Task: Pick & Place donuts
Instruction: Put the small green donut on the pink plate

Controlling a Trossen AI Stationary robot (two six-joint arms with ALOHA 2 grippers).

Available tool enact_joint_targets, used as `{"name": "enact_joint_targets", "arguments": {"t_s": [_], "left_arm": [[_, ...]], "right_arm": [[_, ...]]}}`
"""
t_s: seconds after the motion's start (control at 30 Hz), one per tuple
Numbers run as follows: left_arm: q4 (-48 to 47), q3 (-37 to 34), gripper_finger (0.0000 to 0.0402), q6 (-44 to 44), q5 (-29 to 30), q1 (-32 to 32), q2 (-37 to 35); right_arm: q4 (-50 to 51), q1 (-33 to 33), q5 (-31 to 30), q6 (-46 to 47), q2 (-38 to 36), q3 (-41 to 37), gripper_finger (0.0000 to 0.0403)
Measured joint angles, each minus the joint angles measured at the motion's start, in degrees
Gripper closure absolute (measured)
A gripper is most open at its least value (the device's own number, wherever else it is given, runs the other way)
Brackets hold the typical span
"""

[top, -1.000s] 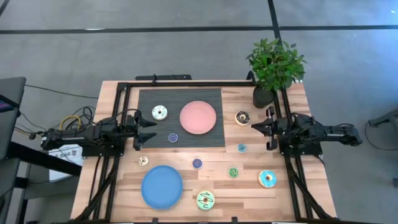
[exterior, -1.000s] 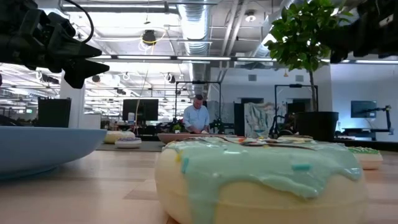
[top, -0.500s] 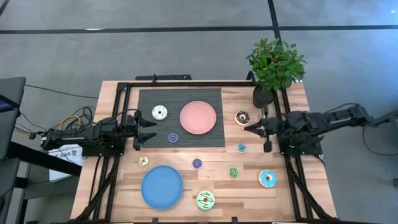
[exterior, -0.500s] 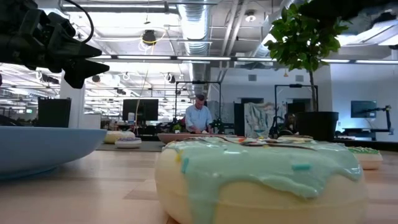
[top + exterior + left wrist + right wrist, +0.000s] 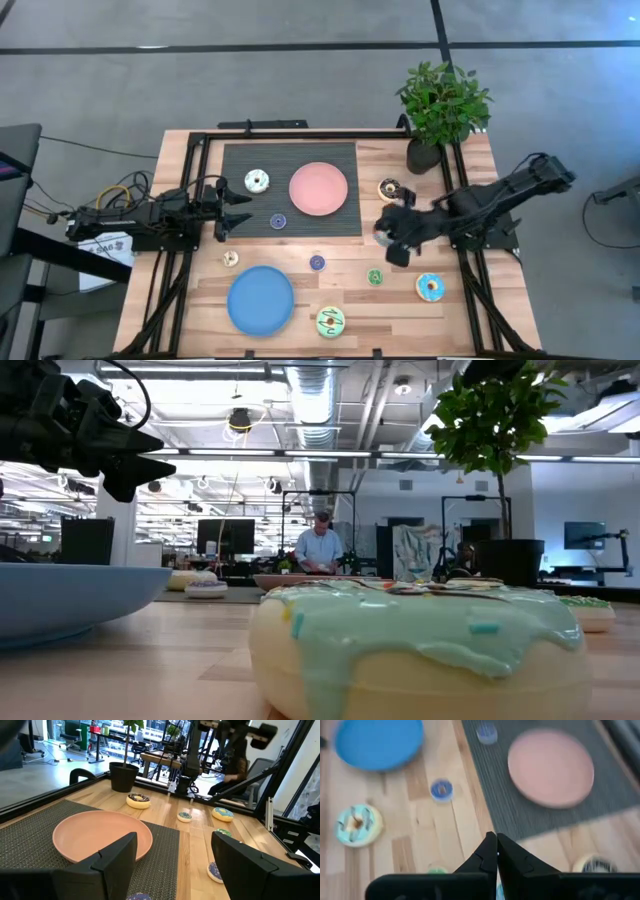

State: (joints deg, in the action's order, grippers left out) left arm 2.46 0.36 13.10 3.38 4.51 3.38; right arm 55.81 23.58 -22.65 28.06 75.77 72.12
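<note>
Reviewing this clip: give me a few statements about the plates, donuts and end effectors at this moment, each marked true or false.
1. The pink plate lies on the dark mat. True.
2. A donut sits on the blue plate. False: the blue plate carries nothing.
3. The right end effector is shut and holds nothing. True: its fingers meet, with no donut between them.
4. The left end effector grips the white donut. False: it is open and empty, beside the mat's left edge, while the white donut lies on the mat.
5. The plant stands at the table's near left corner. False: it stands at the far right corner.
</note>
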Motion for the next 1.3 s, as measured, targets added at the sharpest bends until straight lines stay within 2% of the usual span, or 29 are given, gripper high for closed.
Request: {"name": "enact_joint_targets", "arguments": {"t_s": [0.2,0.3,0.5,0.77,0.97,1.3], "left_arm": [[0.0,0.0,0.0152,0.02,0.0,0.0,0.0],[0.0,0.02,0.0152,0.02,0.02,-0.01,0.0],[0.0,0.02,0.0152,0.02,0.0,0.0,0.0],[0.0,0.01,0.0152,0.02,0.0,-0.01,0.0],[0.0,0.01,0.0152,0.01,0.01,-0.01,0.0],[0.0,0.01,0.0152,0.01,0.0,-0.01,0.0]], "right_arm": [[8.17,1.56,3.42,14.72,8.39,3.76,0.0399],[8.53,2.55,5.93,19.96,11.67,3.76,0.0379],[8.43,4.34,8.7,27.27,17.77,3.73,0.03],[8.08,5.89,12.23,35.81,24.19,3.71,0.0166],[7.8,5.78,13.84,36.17,28.65,3.42,0.0103],[-0.84,7.19,15.43,34.44,30.47,0.72,0.0082]]}}
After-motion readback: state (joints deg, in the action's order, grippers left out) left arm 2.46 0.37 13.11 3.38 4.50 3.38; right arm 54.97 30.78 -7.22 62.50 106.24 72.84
